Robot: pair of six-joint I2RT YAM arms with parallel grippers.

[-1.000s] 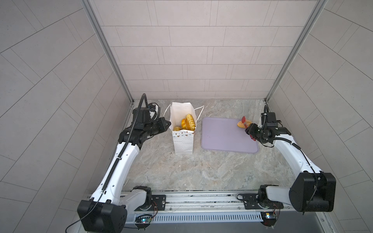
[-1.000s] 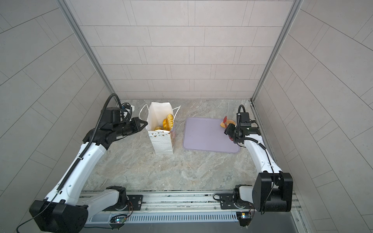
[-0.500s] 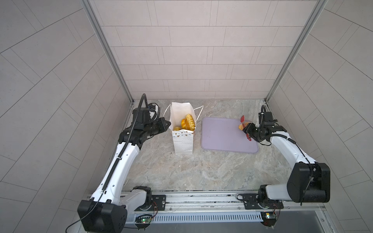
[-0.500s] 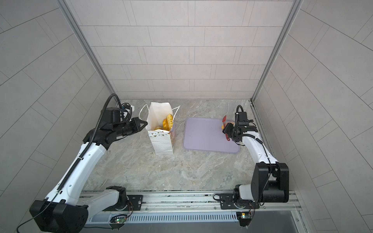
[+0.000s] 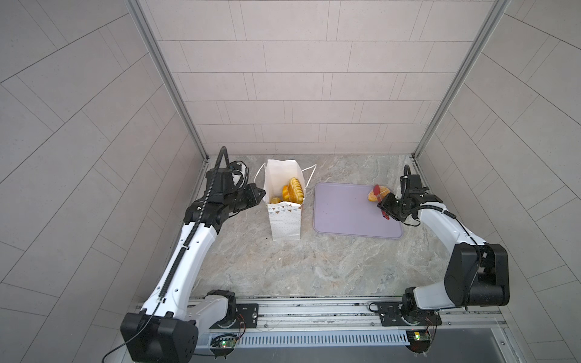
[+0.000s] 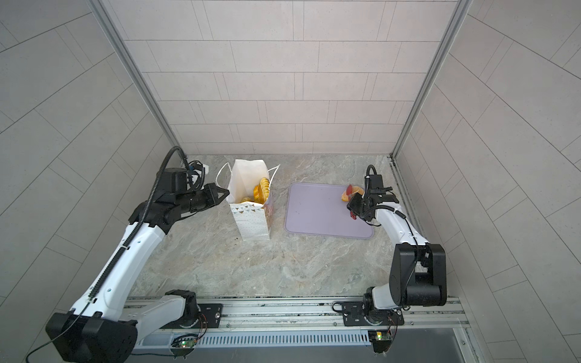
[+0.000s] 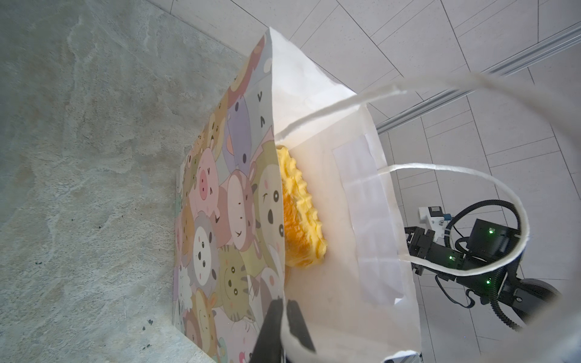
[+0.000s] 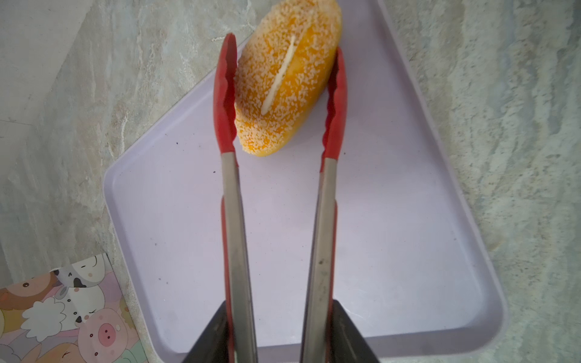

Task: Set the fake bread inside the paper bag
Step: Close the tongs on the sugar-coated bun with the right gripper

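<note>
The paper bag [image 5: 284,220] stands upright on the desk [image 5: 314,261], left of the lilac tray [image 5: 345,217]. It has yellow ridged loaves [image 5: 295,191] inside, and the left gripper [image 7: 284,314] is closed narrow on its left rim. The right gripper [image 8: 279,328] holds the tongs [image 8: 234,204] by their metal arms, and the red tips stand on both sides of the seeded bun [image 8: 286,88] at the far right corner of the tray.

High overviews; paper bag [image 7: 220,204] in wrist close-ups
</note>
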